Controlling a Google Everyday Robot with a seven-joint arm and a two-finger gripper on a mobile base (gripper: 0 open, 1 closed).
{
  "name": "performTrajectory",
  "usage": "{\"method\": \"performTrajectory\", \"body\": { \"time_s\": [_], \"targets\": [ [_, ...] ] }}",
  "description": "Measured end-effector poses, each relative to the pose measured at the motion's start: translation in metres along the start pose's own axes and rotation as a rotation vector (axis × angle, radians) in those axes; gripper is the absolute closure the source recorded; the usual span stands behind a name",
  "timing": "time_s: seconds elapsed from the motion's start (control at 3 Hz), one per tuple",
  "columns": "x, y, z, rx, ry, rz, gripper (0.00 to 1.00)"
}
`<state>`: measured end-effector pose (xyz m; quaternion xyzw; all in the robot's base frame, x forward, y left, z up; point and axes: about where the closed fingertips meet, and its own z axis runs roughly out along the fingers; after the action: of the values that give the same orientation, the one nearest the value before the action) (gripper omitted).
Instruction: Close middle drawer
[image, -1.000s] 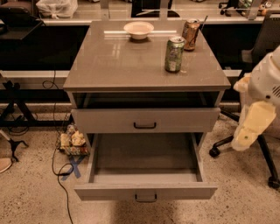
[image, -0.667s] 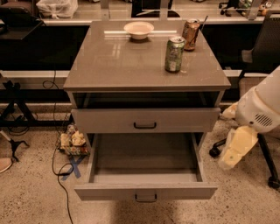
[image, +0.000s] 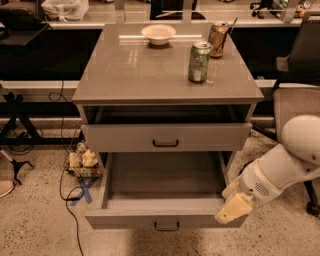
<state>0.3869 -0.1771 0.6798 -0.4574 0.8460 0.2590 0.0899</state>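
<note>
The middle drawer (image: 130, 220) of the grey cabinet is pulled far out. Its wide shallow box looks empty, and its low front carries a small black bar handle (image: 166, 226). Above it, the taller-fronted top drawer (image: 210, 137) stands slightly out. The lowest drawer is hidden beneath the open one. My gripper (image: 233, 208), a cream-coloured end on a white arm, is at the front right corner of the middle drawer, at the level of its front panel and touching or nearly touching it.
On the cabinet top (image: 140, 75) stand a green can (image: 199, 61), a brown can (image: 218, 39) and a white bowl (image: 158, 33). An office chair (image: 300, 95) is close on the right. Cables and a small pile of clutter (image: 82, 162) lie on the floor at left.
My arm has swung down and left from beside the cabinet's right side to the front right corner of the open middle drawer. The drawers have not moved.
</note>
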Motion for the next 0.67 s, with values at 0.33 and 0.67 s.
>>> {"method": "performTrajectory", "body": {
  "time_s": [0.33,0.67],
  "targets": [
    [0.0016,-0.0017,0.0050,0.002,0.001,0.001,0.63],
    [0.0017,-0.0012,0.0062,0.000,0.002,0.001,0.87]
  ]
}}
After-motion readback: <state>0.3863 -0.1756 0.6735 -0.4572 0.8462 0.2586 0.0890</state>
